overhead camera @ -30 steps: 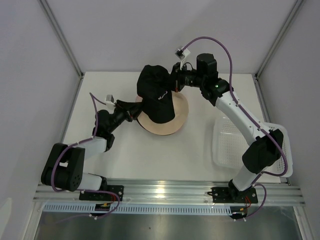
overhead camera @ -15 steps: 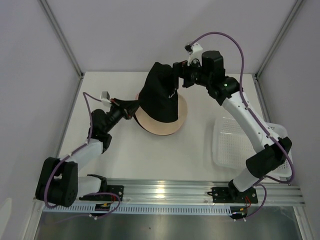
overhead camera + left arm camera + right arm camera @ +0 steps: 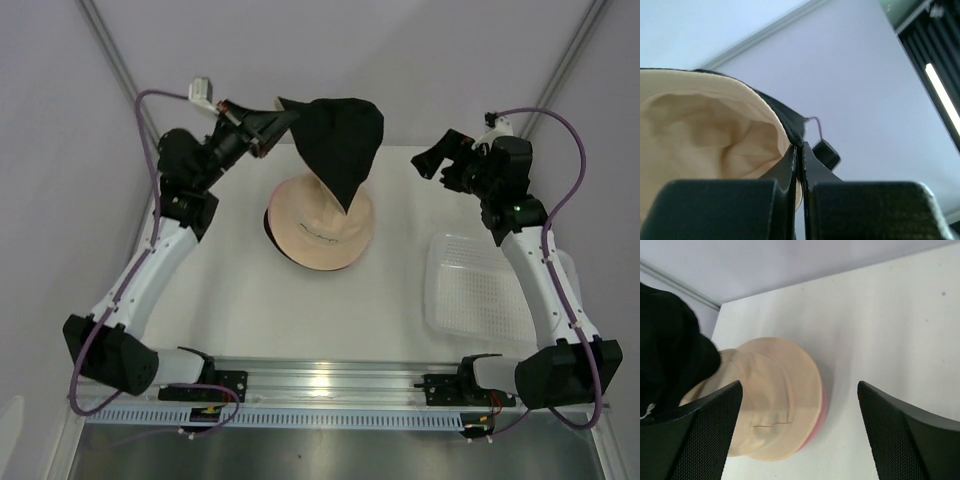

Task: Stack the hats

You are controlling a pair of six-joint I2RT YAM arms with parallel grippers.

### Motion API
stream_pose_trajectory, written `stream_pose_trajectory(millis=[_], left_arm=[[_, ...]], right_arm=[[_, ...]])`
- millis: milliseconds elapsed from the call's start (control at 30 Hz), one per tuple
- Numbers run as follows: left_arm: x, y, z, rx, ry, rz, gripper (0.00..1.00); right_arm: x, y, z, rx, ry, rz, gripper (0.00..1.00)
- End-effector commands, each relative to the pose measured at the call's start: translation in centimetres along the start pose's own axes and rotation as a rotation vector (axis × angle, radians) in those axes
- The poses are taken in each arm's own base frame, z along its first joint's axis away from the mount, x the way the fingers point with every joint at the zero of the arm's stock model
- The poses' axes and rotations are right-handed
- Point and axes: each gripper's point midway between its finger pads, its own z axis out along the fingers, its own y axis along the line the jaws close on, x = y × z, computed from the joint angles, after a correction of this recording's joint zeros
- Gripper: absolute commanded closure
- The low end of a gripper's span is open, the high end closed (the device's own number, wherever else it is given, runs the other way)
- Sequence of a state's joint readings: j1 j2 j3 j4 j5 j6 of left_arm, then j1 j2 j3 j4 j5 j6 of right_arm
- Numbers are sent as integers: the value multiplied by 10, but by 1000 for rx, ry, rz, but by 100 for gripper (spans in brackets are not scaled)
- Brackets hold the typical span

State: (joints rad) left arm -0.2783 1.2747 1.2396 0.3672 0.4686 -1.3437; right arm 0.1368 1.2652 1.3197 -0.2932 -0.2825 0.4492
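A black hat [image 3: 340, 145] with a beige lining [image 3: 705, 135] hangs in the air by its brim, pinched in my shut left gripper [image 3: 272, 122] [image 3: 800, 150]. It dangles over a beige hat [image 3: 320, 235] [image 3: 775, 400] lying crown-up on the table. A pink hat [image 3: 823, 410] shows as a thin edge under the beige one. My right gripper [image 3: 432, 165] [image 3: 799, 390] is open and empty, raised to the right of the hats. In its wrist view the black hat [image 3: 670, 355] fills the left edge.
A white mesh basket [image 3: 480, 290] sits on the table at the right, under the right arm. The white table [image 3: 300, 310] is walled by grey panels at the back and sides.
The right gripper let go of the black hat, opened and drew away to the right. The left gripper shut on the brim and rose up and back, lifting the hat off the beige one.
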Motion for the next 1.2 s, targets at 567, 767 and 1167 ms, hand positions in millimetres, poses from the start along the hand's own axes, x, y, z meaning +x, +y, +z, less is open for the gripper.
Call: stream_pose_trajectory(millis=[567,767,1167], left_arm=[[116,-100,136,407,405,142,99],[139,-43,124,361,446,108,99],[129,66,65,190,442,115,99]], right_arm=[[-44,-64,-58,243,-245,146,1],[-42,-79,-59,308,-255,143,1],[-31,-78,-42,242,-218,138,0]])
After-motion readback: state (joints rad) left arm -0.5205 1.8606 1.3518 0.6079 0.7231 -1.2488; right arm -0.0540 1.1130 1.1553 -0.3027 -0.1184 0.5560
